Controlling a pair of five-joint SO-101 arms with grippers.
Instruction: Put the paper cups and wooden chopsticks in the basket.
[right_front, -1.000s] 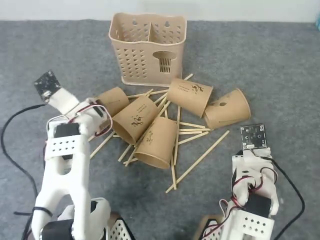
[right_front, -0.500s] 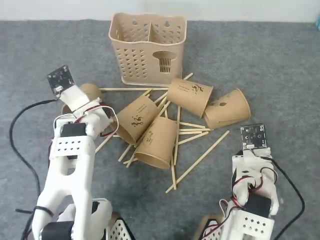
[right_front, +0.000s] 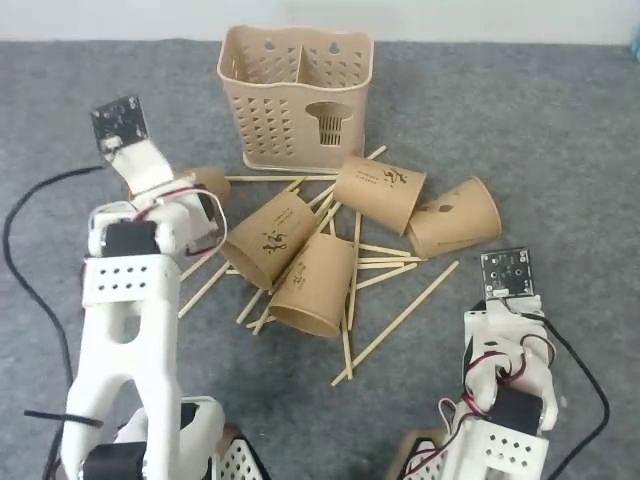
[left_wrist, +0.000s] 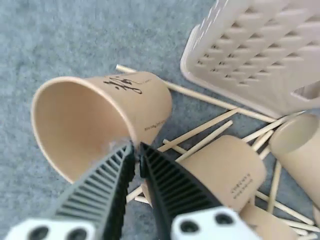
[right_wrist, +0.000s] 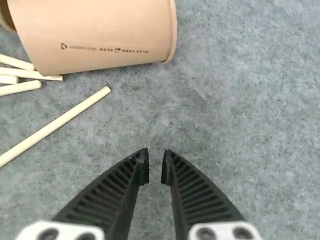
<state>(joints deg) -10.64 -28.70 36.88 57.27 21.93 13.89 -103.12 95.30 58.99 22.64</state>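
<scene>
A brown paper cup (left_wrist: 100, 115) is pinched at its rim wall between the jaws of the left gripper (left_wrist: 134, 150), one inside the mouth and one outside. This is judged a hold for lifting. The beige perforated plastic basket (left_wrist: 260, 55) stands beyond the jaw tips. The jaws of the right gripper (right_wrist: 155, 167) are pressed nearly together, with a second brown paper cup (right_wrist: 95, 35) and pale wooden chopsticks (right_wrist: 55, 125) lying ahead, untouched.
</scene>
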